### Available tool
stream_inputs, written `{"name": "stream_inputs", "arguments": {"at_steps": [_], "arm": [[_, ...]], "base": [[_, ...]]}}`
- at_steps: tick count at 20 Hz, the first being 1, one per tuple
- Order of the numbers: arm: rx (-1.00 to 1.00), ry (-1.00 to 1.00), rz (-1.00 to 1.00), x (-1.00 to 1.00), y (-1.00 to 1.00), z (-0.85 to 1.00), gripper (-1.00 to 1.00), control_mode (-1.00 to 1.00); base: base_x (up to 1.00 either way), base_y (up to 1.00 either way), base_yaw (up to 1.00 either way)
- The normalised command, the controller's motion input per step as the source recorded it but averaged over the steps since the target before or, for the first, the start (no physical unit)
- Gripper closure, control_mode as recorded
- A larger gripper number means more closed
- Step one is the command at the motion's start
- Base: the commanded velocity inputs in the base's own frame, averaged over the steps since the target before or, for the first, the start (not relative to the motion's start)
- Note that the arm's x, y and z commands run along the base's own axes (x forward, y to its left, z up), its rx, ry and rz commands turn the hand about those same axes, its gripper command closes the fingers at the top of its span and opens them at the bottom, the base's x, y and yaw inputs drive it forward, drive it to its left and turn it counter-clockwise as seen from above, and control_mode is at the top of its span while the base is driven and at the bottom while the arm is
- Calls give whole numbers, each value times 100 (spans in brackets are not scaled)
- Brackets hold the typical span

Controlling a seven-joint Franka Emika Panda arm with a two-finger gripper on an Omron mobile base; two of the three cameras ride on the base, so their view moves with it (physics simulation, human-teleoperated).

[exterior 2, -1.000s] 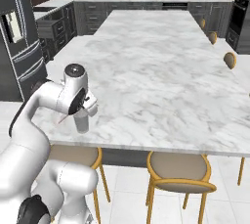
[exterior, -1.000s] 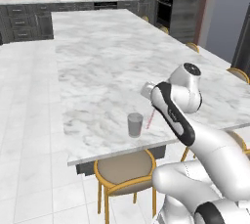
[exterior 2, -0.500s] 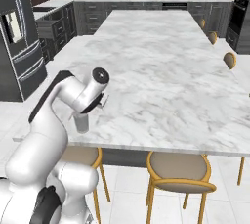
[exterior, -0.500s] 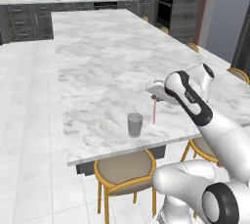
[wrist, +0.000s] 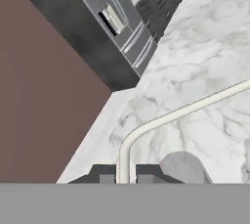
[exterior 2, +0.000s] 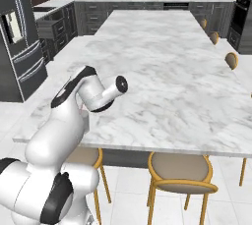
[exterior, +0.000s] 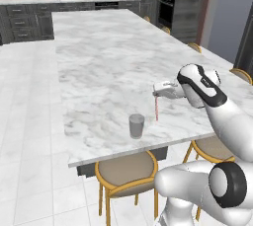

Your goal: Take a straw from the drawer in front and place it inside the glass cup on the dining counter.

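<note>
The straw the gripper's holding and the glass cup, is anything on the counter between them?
No. In the left base view only bare white marble of the dining counter lies between the hanging straw and the glass cup; they stand apart.

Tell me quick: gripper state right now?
Gripper: shut on the straw, which hangs upright over the dining counter, beside the glass cup, not in it.

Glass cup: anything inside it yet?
Nothing shows through the clear glass cup. The straw hangs upright beside it, pinched in the shut gripper, above the dining counter.
</note>
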Motion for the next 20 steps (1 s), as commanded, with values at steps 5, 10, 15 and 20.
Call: {"name": "stream_inputs", "arguments": {"at_steps": [5,10,15,20], "arm": [[5,-28,9,1,11,2,100,-100],[6,-27,0,0,25,11,100,-100],[9,-10,3,21,15,1,100,-100],[3,0,11,49,0,0,100,-100]], "base": [[0,0,0],[0,0,0],[0,0,0],[0,0,0]]}}
